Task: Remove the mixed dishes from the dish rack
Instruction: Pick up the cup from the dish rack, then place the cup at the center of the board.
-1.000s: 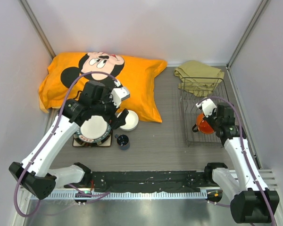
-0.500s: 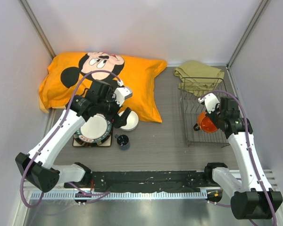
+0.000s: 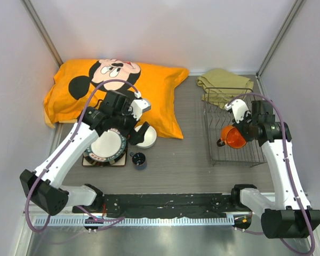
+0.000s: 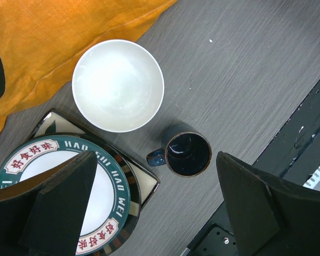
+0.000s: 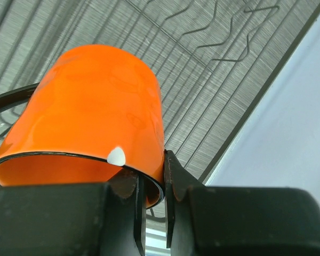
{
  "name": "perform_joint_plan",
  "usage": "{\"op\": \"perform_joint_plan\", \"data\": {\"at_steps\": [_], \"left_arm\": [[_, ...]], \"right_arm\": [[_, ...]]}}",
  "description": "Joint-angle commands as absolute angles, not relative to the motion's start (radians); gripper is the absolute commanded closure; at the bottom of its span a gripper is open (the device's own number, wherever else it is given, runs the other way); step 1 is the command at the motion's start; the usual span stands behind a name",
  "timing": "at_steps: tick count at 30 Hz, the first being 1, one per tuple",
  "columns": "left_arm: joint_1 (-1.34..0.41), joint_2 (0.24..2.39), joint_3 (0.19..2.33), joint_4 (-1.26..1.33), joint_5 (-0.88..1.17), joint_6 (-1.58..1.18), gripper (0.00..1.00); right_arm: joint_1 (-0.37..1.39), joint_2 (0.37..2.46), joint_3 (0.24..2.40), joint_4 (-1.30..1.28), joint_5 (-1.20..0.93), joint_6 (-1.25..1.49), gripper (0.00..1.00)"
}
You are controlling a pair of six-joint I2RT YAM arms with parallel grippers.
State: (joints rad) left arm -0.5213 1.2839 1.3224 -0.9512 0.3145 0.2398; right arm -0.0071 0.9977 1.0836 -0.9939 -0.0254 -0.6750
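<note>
Since a second ago, your right arm has drawn up and back, and the orange mug has risen with it and now hangs over the floor of the dish rack; the left arm has shifted only slightly. From above, the right gripper holds the mug just to its left, still inside the rack walls, while the left gripper hovers over the unloaded pieces. In the left wrist view, the left gripper stands wide apart and holds nothing. Below it, the small dark-blue cup sits between the fingers, the white bowl lies ahead, and the white plate with dark patterned rim lies toward the left finger. In the right wrist view, the right gripper is clamped on the mug's wall at the rim, one finger inside and one outside. Treat the mug as stiff, glazed, slippery and breakable; a rim pinch probably lets it swing, so move gently. The handle, on the far side, likely offers the surer hold.
</note>
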Motion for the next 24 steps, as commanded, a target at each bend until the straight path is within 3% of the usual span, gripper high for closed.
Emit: {"op": "perform_joint_plan", "data": {"at_steps": [1, 14, 24], "left_arm": [[-0.514, 1.279, 1.298, -0.904, 0.328, 0.245, 0.0], [-0.499, 1.301, 1.298, -0.89, 0.298, 0.245, 0.0], [-0.471, 1.264, 1.295, -0.838, 0.304, 0.232, 0.0]], "right_arm": [[-0.002, 1.023, 1.232, -1.043, -0.104, -0.647, 0.99], [0.0, 1.248, 1.568, -1.279, -0.302, -0.647, 0.99], [0.294, 1.336, 1.568, -1.217, -0.15, -0.539, 0.99]]}}
